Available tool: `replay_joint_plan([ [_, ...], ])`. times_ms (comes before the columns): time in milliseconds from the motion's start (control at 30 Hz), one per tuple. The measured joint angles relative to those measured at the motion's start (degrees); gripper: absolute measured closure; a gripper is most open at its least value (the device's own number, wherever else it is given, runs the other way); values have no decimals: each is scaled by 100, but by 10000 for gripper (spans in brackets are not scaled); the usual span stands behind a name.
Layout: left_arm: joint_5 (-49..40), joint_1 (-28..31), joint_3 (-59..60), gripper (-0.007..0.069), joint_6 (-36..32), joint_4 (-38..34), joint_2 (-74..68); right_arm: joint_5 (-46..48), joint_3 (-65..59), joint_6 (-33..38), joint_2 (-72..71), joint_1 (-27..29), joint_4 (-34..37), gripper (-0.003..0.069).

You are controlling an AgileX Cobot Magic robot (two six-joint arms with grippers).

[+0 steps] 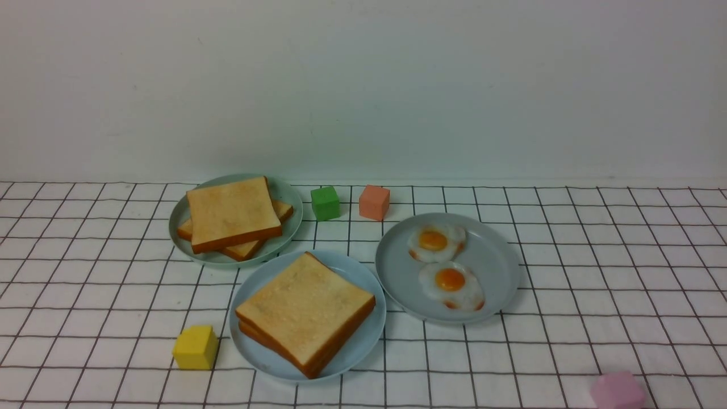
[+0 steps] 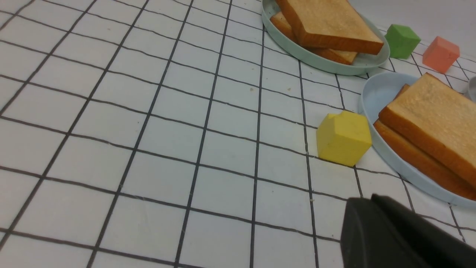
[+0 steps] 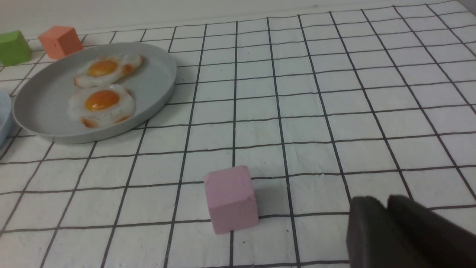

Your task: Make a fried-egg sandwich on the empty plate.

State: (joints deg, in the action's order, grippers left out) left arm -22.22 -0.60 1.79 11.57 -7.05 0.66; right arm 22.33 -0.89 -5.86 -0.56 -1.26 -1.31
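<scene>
The sky-blue plate point(image 1: 250, 318) carries two stacked toast slices point(image 1: 305, 312), the sandwich; no egg shows between them from any view. In the left wrist view it lies just ahead of the left gripper point(image 2: 375, 203), with a yellow cube point(image 2: 343, 137) standing just left of the plate's rim, touching or nearly touching that rim. Farther out from that gripper sits a pale green plate point(image 2: 323, 63) with two more toast slices point(image 2: 327, 24), and past it a green cube point(image 2: 401, 41) and an orange cube point(image 2: 440, 54).

The left gripper's dark fingers look pressed together, holding nothing. The right gripper point(image 3: 385, 208) shows two dark fingers with only a thin seam between them (whether truly closed or slightly parted, I cannot tell); nothing is in them.

A pink cube point(image 3: 231, 199) stands just beside the right gripper. Well beyond it, the grey-blue plate point(image 3: 156, 93) holds two fried eggs point(image 3: 101, 104), side by side.

The surface point(image 1: 596, 284) is a white cloth with a black grid, running back to a plain pale wall point(image 1: 363, 85). Open cloth stretches on the outer side of each gripper, and the far right of the surface is bare to its edge.
</scene>
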Motion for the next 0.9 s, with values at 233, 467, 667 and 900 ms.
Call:
replay_joint_plan([
  [233, 0, 0, 0, 607, 0, 0, 0, 0, 0, 0, 0, 0, 0, 555],
  [467, 0, 0, 0, 607, 0, 0, 0, 0, 0, 0, 0, 0, 0, 545],
  [667, 0, 0, 0, 607, 0, 0, 0, 0, 0, 0, 0, 0, 0, 537],
  [900, 0, 0, 0, 607, 0, 0, 0, 0, 0, 0, 0, 0, 0, 525],
])
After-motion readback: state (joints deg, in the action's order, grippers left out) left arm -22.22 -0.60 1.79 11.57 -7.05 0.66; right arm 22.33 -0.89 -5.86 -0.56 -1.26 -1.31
